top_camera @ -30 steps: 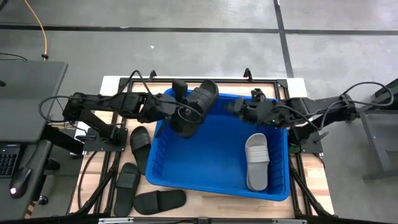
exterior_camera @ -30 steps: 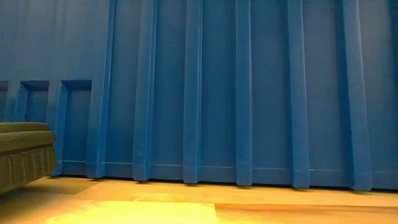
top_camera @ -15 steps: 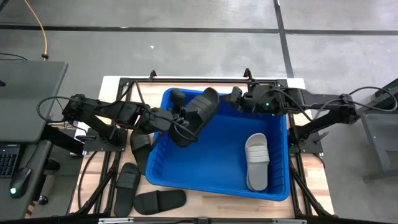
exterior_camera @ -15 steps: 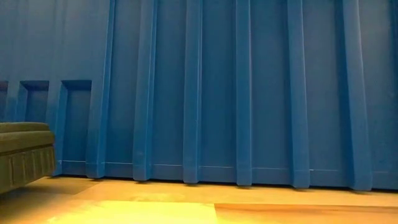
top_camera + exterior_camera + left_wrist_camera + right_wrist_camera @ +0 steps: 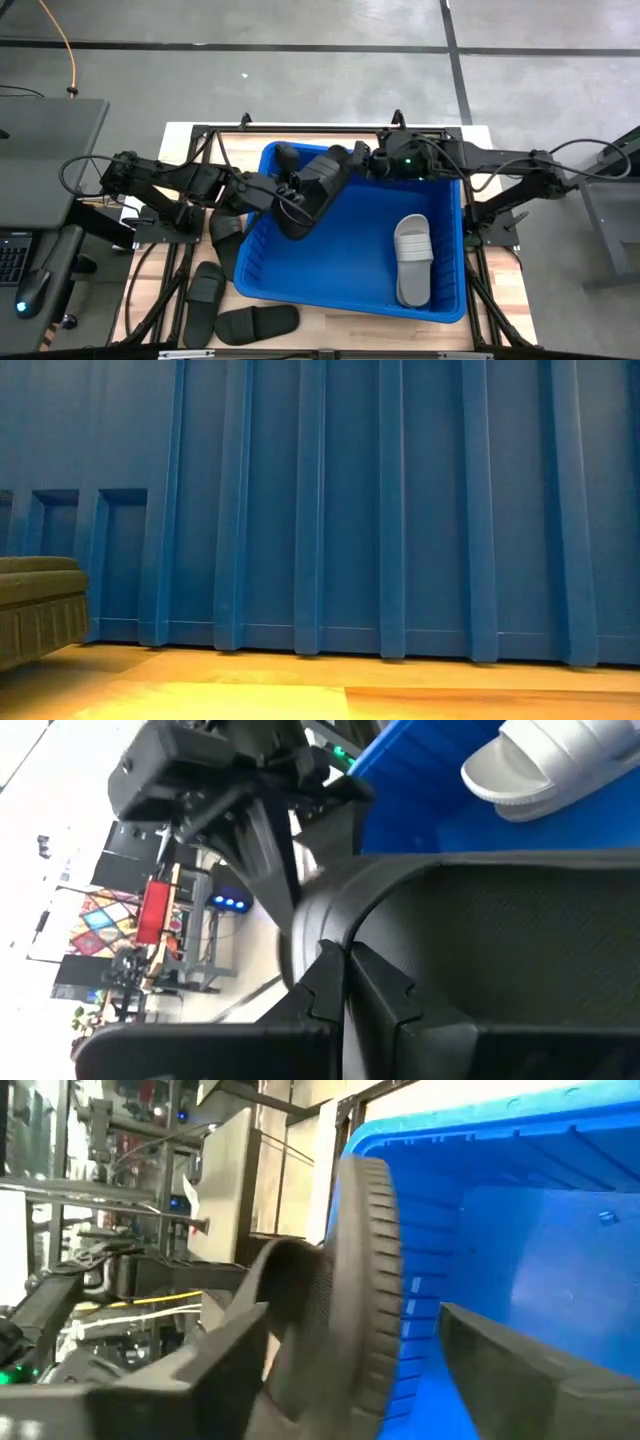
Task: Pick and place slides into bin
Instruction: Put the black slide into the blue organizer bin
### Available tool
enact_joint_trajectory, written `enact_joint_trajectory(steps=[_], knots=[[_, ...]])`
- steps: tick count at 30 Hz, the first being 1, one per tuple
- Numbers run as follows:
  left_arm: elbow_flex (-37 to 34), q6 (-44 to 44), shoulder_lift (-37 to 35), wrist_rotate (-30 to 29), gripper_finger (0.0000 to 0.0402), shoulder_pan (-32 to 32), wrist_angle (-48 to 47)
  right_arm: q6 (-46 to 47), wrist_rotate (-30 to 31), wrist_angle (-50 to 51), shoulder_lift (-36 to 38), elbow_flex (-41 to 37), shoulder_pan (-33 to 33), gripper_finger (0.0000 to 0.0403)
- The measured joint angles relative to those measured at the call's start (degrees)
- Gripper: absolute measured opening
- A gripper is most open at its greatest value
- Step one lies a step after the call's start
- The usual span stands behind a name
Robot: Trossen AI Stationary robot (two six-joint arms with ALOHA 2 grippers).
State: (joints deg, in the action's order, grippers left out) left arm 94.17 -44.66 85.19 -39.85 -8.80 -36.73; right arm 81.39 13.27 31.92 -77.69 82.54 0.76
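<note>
Nearest you, at 7 o'clock on the table [image 5: 150, 300], two black slides [image 5: 256, 322] and [image 5: 205, 296] lie flat, with a third [image 5: 226, 232] against the bin [image 5: 350, 300] wall. A grey slide [image 5: 412, 258] rests inside the bin at 4 o'clock. Farther off, your left gripper [image 5: 290, 190] is clamped on the raised black slide [image 5: 322, 180] above the bin's 11 o'clock corner. The right gripper [image 5: 362, 160] has its fingers spread around that slide's far end, not yet closed. Close it off-centre, or release the left too early, and the slide could likely tip over the rim.
</note>
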Motion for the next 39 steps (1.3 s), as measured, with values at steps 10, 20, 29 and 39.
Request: enact_joint_trajectory(steps=[10,20,29,39], knots=[[0.00,0.16,-0.02,1.57,0.0000,-0.07,0.06,-4.11,-4.30,-2.58,-3.48,0.00,1.14,0.0027],[0.03,2.69,-0.18,-0.54,0.0015,0.26,-7.64,-10.34,-0.58,7.60,1.46,-0.11,1.60,0.0020],[0.04,6.11,-0.07,-7.26,0.0055,1.62,-13.18,-18.72,-0.75,17.80,4.13,-0.02,1.89,0.0018],[0.04,23.07,-0.79,1.80,0.0144,14.29,-28.15,-23.44,-1.74,15.04,4.17,-0.02,1.15,0.0018]])
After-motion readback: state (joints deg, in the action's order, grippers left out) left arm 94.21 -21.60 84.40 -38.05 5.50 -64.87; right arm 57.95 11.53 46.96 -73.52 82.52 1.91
